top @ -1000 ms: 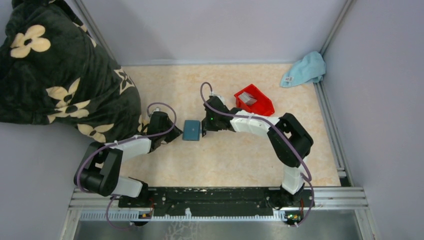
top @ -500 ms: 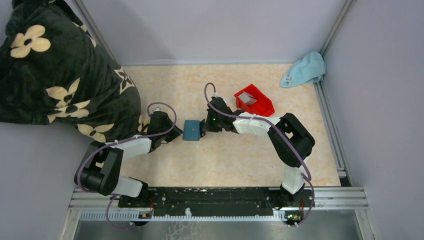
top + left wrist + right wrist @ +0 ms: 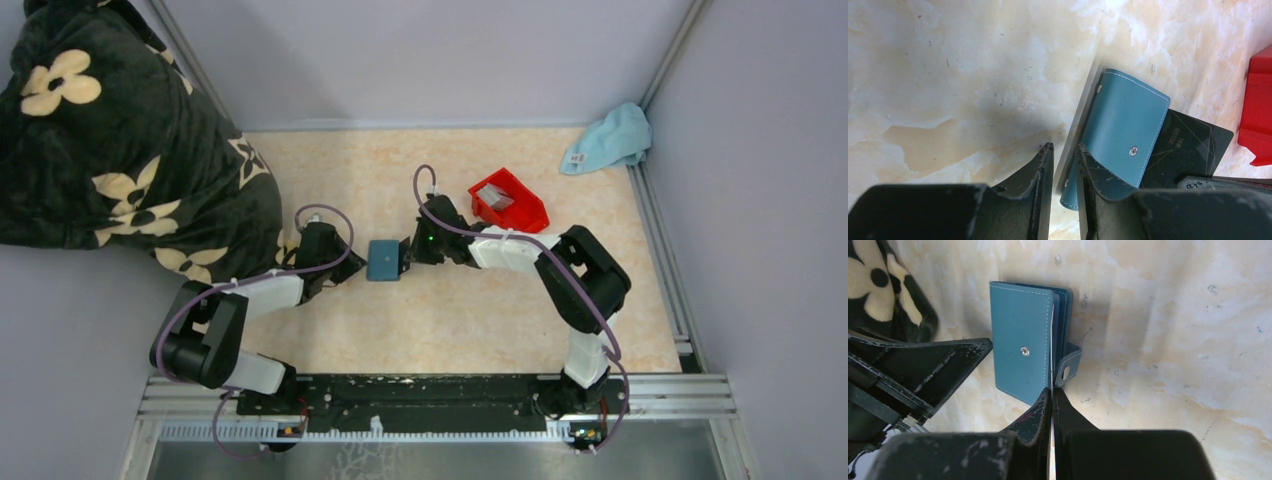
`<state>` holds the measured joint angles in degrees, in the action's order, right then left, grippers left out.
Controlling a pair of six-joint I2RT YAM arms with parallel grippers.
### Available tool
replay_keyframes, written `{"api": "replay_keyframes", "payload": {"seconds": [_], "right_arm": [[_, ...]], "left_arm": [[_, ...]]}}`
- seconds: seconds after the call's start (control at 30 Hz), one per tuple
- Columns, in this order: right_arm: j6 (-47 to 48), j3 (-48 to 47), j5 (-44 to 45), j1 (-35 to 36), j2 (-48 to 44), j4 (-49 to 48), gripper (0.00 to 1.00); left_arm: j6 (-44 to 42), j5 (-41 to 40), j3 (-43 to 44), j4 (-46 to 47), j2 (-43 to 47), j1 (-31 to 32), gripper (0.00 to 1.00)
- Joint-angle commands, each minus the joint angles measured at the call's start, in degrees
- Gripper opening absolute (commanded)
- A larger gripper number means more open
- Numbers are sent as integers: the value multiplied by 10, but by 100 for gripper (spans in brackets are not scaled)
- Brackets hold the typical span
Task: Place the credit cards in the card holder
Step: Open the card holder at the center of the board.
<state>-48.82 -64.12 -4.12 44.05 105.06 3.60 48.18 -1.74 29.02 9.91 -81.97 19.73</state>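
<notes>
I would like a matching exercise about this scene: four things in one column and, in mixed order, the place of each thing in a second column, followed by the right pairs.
Things:
1. card holder
2. credit card
3. red bin
4. light blue cloth

Places:
A. in the far right corner
B. clamped in the right gripper
C. at the middle of the table, snap button up
D. just beyond the right arm, right of the card holder

Pairs: 1-C, 2-B, 3-D, 4-A

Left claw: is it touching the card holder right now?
Touching. The left wrist view shows the holder's lower edge running in between the two fingers of the left claw, which are part open.
</notes>
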Motion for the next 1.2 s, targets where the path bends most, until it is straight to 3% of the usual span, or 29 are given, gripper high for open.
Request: {"api": "replay_keyframes", "payload": {"seconds": [0.0, 1.17], "right_arm": [[-9, 6, -9, -4, -31, -37, 0], [-22, 41, -37, -19, -41, -84, 0]], "left_arm": [[-10, -2, -12, -37, -20, -3, 30], [-8, 0, -12, -39, -28, -3, 29]]}}
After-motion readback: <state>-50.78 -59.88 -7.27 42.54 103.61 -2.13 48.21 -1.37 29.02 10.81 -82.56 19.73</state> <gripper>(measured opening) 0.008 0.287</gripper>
